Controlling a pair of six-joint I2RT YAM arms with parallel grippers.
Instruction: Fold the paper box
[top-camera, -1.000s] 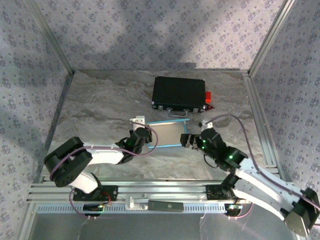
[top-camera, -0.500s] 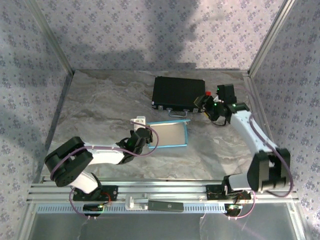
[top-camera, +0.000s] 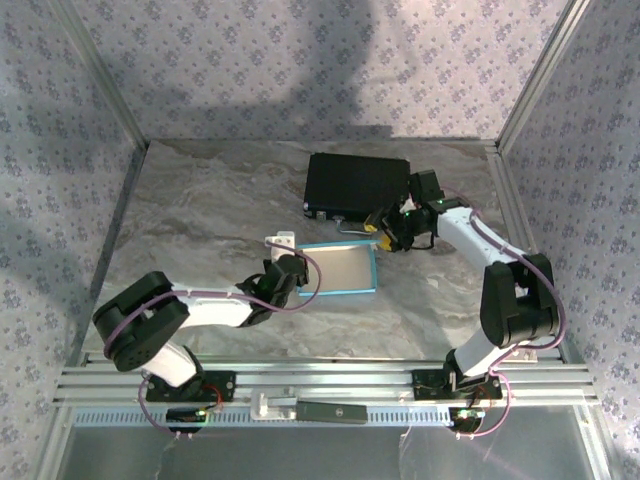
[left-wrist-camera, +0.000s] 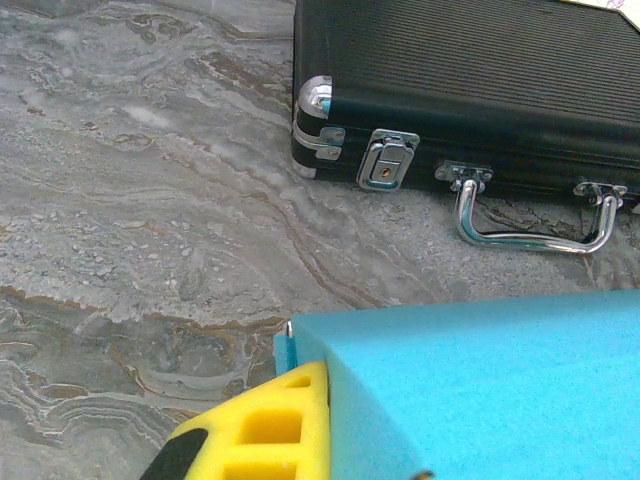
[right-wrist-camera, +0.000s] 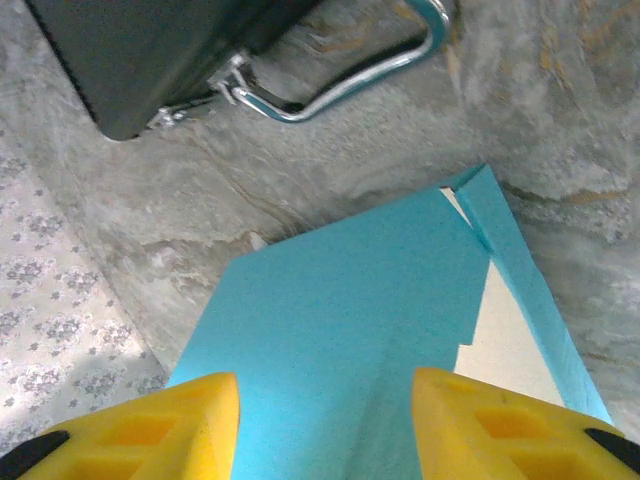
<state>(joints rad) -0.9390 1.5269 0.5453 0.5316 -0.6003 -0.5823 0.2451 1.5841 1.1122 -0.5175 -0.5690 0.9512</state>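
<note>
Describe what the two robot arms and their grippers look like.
The left arm and right arm both have white links between bulky black joints, with a thin purple cable looping along each. The right wrist shows green lights. The fingers are yellow blocks with rectangular cut-outs and black bases.

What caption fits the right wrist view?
Open right gripper facing the cyan paper box, black case beyond.

Marbled table (top-camera: 200, 220) bears paper box (top-camera: 340, 268), black case (top-camera: 357, 187).
</note>
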